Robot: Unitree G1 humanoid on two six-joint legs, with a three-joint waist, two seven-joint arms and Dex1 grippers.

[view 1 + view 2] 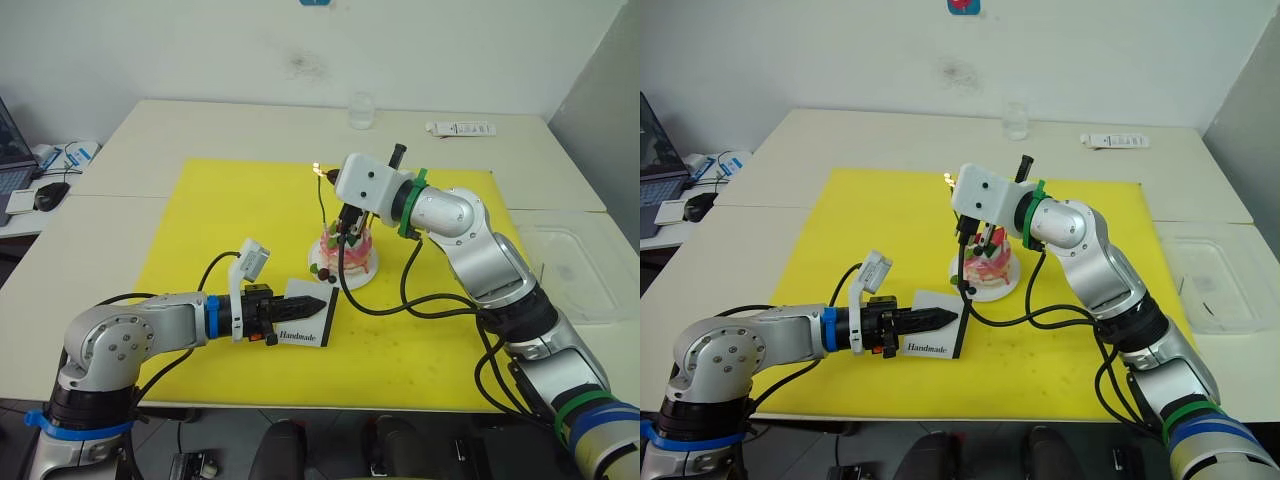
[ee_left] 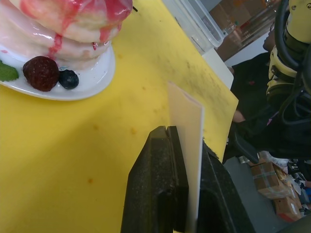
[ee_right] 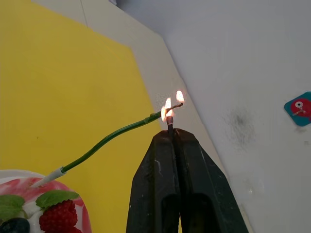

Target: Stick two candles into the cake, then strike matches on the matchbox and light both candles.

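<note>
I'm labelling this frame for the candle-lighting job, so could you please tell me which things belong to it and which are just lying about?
Job:
- small pink-and-white layered cake
- thin green wavy candle, flame at its tip
- short dark burning match in the right gripper
- flat white "Handmade" matchbox in the left gripper

Lying about:
- clear glass
- white remote
- clear plastic tray
</note>
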